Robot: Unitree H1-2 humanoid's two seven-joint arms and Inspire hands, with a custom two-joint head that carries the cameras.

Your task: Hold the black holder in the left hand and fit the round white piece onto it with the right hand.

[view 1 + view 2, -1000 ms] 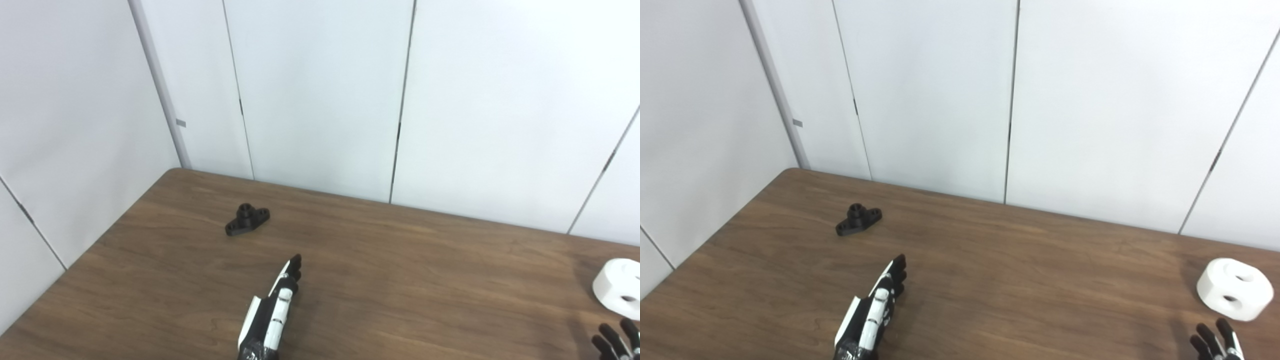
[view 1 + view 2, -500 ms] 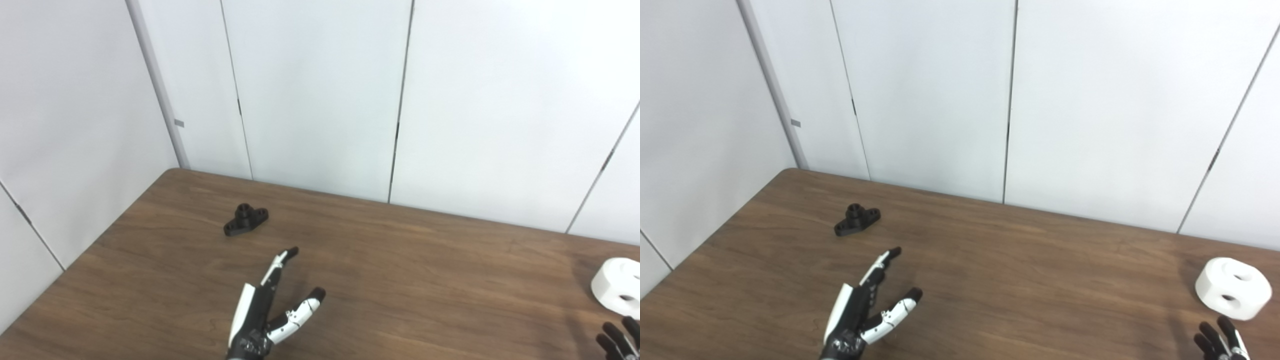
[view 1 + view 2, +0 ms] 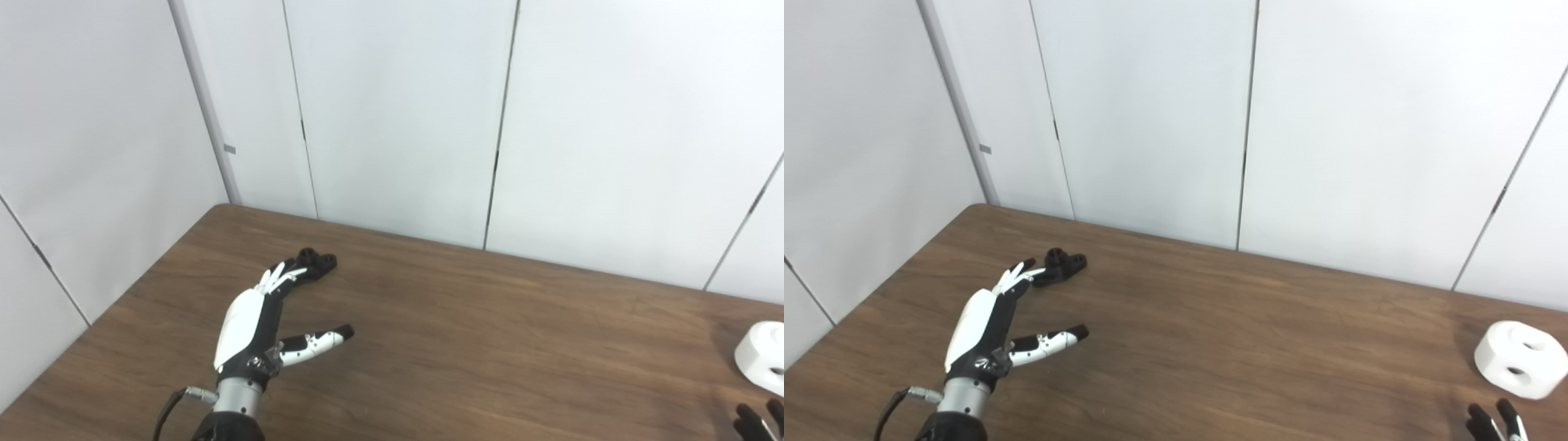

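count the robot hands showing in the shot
2. The left hand is stretched out over the table, its fingers at the black holder. The right hand barely shows at the bottom right corner, near the round white piece.

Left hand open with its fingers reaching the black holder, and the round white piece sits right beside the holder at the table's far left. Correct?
Not quite. The round white piece lies at the table's right side, far from the black holder, as the right eye view shows. The left hand is open.

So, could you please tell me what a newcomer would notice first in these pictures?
The left hand, open, reaches across the brown table with its fingertips at the black holder near the far left corner. The round white piece sits alone at the right edge, just beyond the right hand.
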